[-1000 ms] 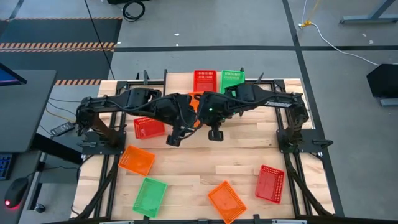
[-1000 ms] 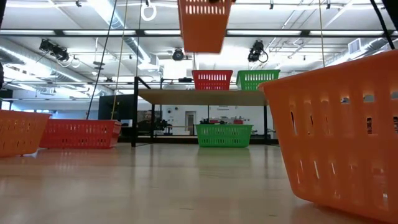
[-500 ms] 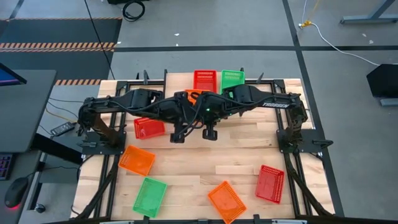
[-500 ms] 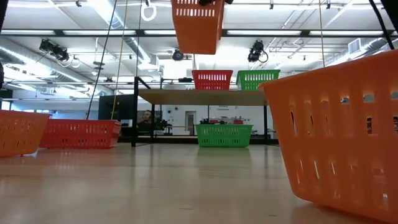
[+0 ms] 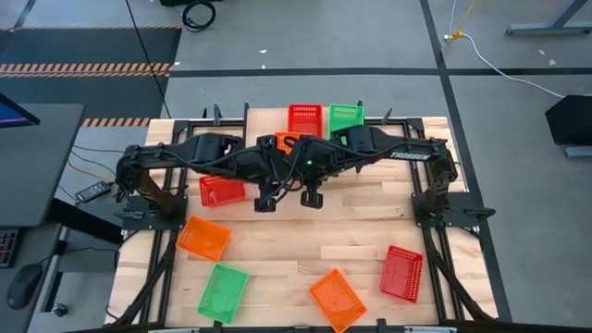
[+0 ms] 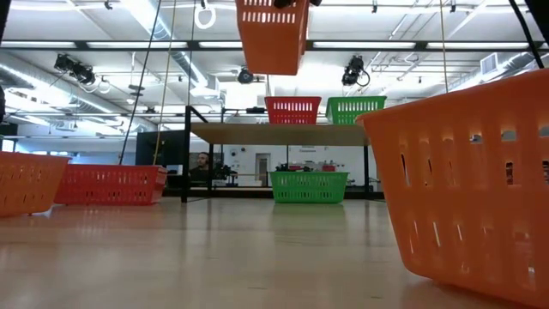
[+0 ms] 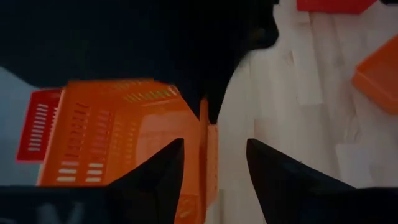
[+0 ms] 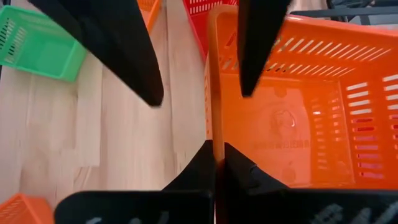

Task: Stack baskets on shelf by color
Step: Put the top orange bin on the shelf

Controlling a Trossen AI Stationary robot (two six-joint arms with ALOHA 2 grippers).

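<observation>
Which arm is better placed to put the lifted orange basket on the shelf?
Right. The right gripper is shut on the wall of the orange basket, while the left gripper is open, only straddling its rim.

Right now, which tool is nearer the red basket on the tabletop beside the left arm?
Left. The left tool straddles the raised orange basket's rim on the red basket's side; the right tool clamps it farther off.
</observation>
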